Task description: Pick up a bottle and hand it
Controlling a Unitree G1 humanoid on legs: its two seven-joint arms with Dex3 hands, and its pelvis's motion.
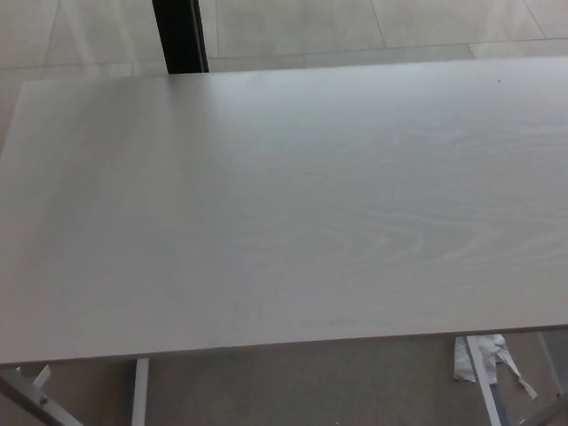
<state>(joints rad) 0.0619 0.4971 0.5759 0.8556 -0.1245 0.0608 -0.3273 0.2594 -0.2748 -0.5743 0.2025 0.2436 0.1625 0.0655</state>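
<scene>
A pale wood-grain tabletop [293, 213] fills almost the whole head view, and nothing stands on it: no bottle shows anywhere on its surface or around it, so where the bottle is cannot be told from here. Neither the left hand nor the right hand of the robot comes into view, so whether they are open, closed or holding something cannot be told either. Beyond the far edge of the tabletop lies a light tiled floor [293, 27], and a dark upright post [180, 35] rises just behind the tabletop's far left part. Below the near edge of the tabletop, white frame legs [139, 390] slant down to the floor, and a scrap of white crumpled paper or tape [497, 355] lies near the right-hand leg. The bare surface suggests the task stands either before a bottle has been set out or after it has been handed away; the view alone does not settle which. The camera looks down squarely at the work area, probably to find something to grasp.
</scene>
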